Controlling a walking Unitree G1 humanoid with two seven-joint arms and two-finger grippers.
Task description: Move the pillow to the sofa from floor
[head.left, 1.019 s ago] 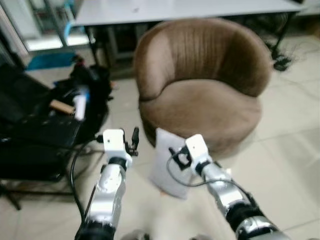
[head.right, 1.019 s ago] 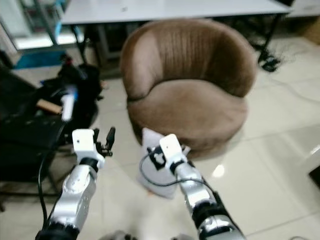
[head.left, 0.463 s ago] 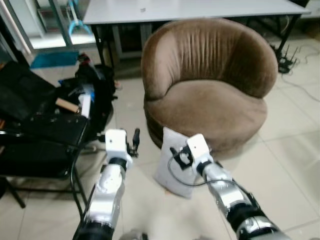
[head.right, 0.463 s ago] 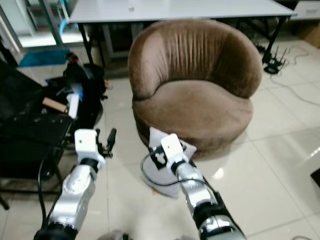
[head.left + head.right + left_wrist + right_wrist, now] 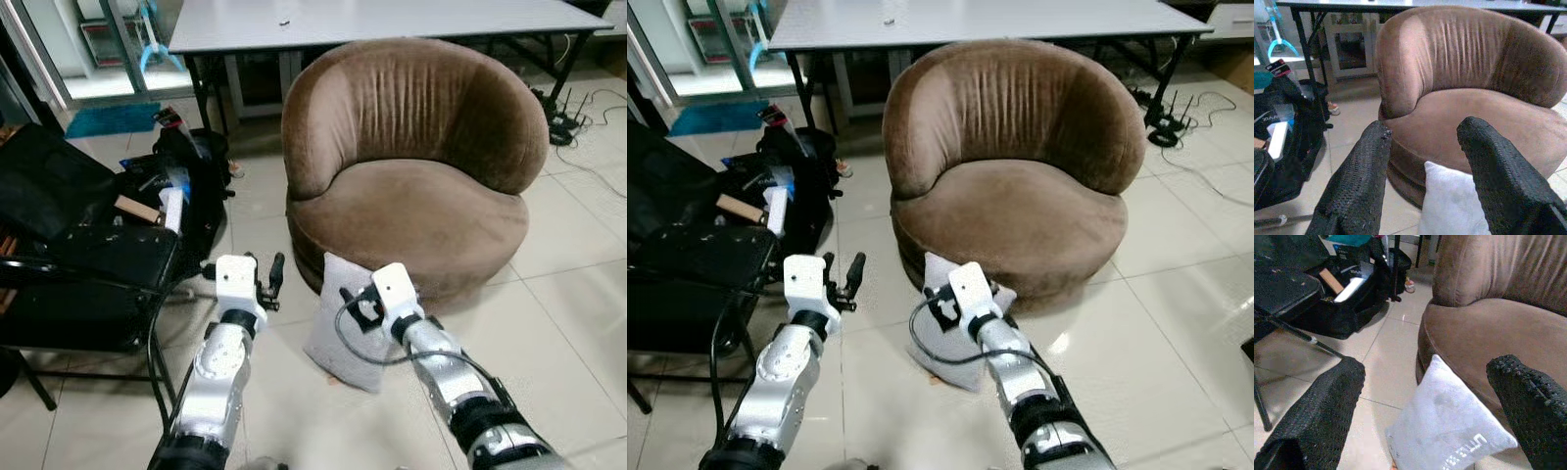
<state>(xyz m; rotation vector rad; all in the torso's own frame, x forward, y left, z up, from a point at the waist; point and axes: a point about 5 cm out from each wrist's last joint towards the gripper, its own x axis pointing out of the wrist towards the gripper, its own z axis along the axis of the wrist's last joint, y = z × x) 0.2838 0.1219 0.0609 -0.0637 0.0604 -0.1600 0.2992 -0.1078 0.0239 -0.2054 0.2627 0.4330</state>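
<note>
White and soft-looking, the pillow (image 5: 348,323) stands on edge on the tiled floor (image 5: 578,313), leaning against the front of the brown sofa (image 5: 416,176). My head views take in what my wrists see only in part: the grey table (image 5: 372,20) behind the sofa, and off to my left a black chair (image 5: 88,284) with a black bag (image 5: 191,186) of clutter beside it. My right wrist view adds white lettering along the pillow's (image 5: 1449,428) lower edge, which the head views do not resolve.

My right gripper (image 5: 355,305) reaches forward and hovers just above the pillow's upper part, fingers (image 5: 1327,406) spread wide to either side of it, holding nothing. My left gripper (image 5: 266,279) is raised at similar height, just left of the pillow, fingers (image 5: 1359,181) also apart and empty, pointing at the sofa's seat.
</note>
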